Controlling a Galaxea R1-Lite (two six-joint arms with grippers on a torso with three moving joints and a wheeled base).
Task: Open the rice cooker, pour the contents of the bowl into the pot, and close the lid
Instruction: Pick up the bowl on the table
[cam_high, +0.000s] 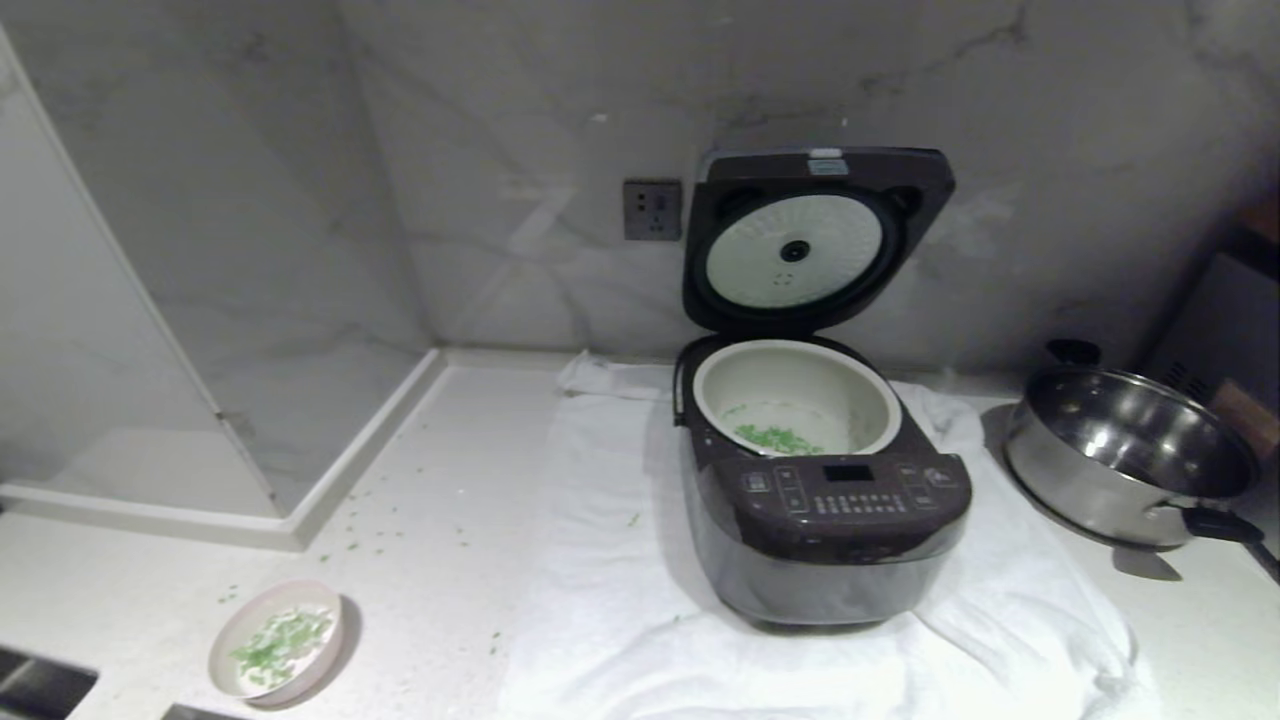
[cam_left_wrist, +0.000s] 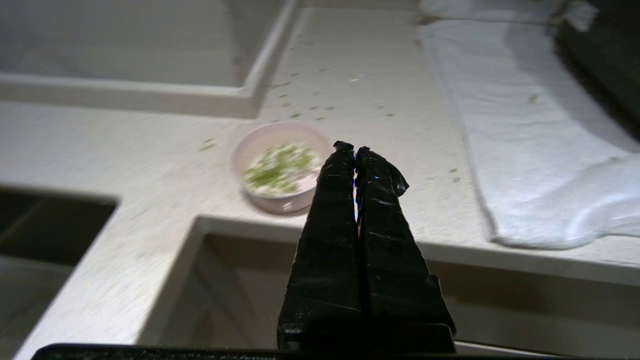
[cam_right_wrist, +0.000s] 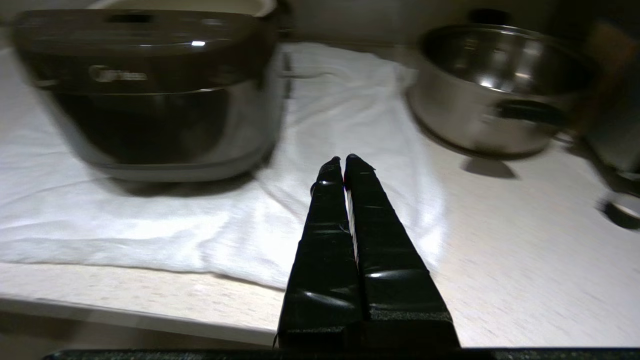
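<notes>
- The rice cooker (cam_high: 825, 500) stands on a white towel (cam_high: 600, 560), lid (cam_high: 810, 235) raised.
- Its pot (cam_high: 795, 395) holds green contents (cam_high: 775, 437).
- The bowl (cam_high: 277, 640), near the counter edge, seemingly keeps some bits.
- Left gripper (cam_left_wrist: 355, 148) and right gripper (cam_right_wrist: 343, 159): fingers pressed together, empty, off the counter's front edge.

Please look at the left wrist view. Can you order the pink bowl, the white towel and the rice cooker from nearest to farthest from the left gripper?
From the shut left gripper:
1. The bowl, just past the fingertips, near the counter edge.
2. The white towel, off to the side on the counter.
3. The rice cooker, a dark shape at the towel's far corner.
</notes>
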